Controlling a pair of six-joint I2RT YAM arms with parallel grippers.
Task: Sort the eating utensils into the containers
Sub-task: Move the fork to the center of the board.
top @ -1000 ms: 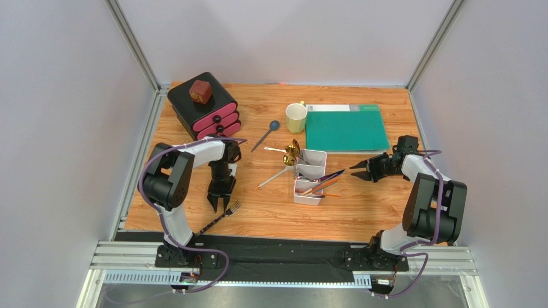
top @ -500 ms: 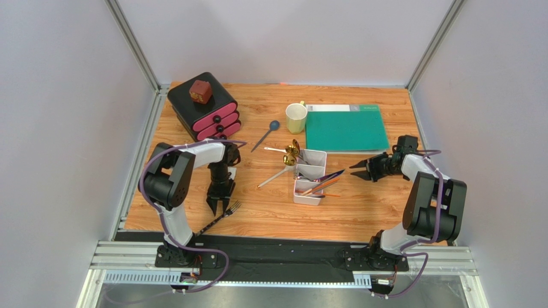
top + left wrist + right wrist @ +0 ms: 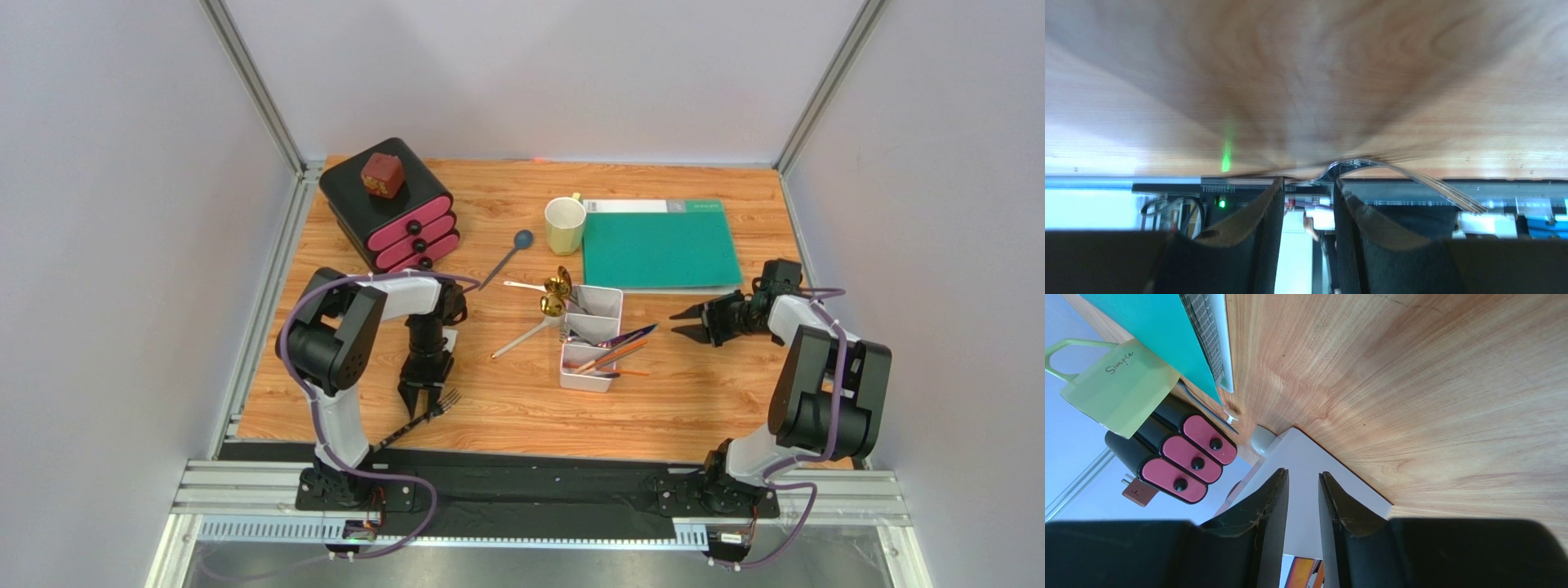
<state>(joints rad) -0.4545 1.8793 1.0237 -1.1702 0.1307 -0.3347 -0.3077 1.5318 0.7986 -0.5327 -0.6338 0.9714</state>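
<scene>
left hand [image 3: 418, 399], jaws narrowly parted and empty, hangs at the neck of the fork [image 3: 402, 430], which lies diagonally left of the white divided tray [image 3: 599, 304], tines toward it.

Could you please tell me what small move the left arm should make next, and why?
Probably close the left pincer on the fork, lowering slightly if needed. It hangs low over the fork near the front edge of the table, fingers apart, the fork seeming to cross the gap at their tips; nothing is gripped, and the fork belongs in the white tray.
</scene>
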